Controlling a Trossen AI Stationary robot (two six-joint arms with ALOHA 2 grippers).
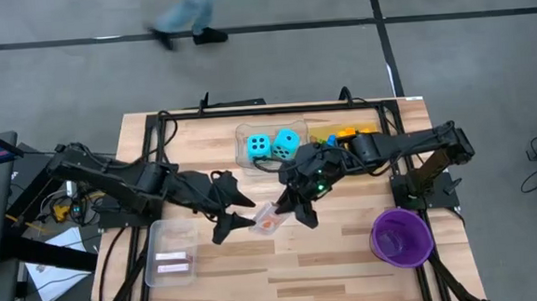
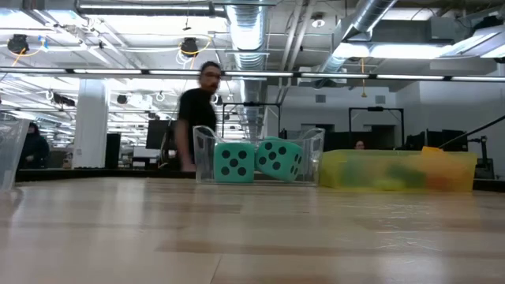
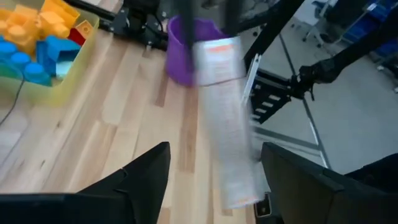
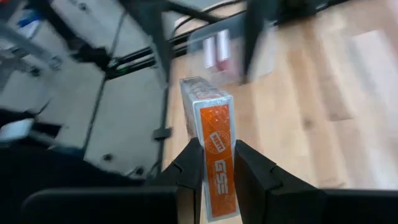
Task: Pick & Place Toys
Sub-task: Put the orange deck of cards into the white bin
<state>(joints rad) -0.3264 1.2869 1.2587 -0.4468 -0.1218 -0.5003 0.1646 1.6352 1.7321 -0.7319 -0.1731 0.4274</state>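
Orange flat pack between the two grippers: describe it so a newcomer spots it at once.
Start at the wooden table and find its middle, where the arms meet. The right gripper pinches the orange flat pack there. Unlike the turquoise dice behind, it is thin and clear-wrapped.

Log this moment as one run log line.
right gripper: shut on orange tile | left gripper: open around it | dice: in clear tray

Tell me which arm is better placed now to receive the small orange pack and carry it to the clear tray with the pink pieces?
Probably the left. The right gripper is shut on the orange pack above mid-table. The left gripper is open around the pack, and the clear tray lies on the left arm's side.
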